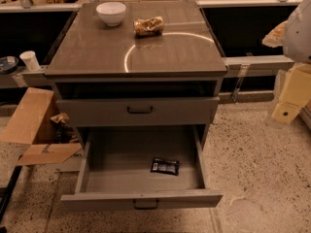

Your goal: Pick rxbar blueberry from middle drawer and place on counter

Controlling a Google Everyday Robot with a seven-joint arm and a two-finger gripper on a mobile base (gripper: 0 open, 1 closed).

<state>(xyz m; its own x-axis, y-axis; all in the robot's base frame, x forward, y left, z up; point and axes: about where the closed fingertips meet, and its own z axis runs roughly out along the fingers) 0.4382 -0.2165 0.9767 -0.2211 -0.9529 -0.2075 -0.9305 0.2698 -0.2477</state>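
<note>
The jaws are at the far right edge of my feed, yellowish under the pale arm housing (299,30), off to the side of the cabinet and well apart from the drawers. They are fully open and hold nothing.

From the left, I see a paper cup (30,60) on a low ledge and an open cardboard (29,118) box on the floor beside the cabinet. On the worktop (92,52) a white bowl (111,12) stands near the back, with a crinkly golden snack packet (148,26) just to its right. Below, the upper drawer (97,113) is slightly out. The middle drawer (107,200) is pulled wide open. The rxbar blueberry (164,166) lies flat on its floor, right of centre, touching no wall.
</note>
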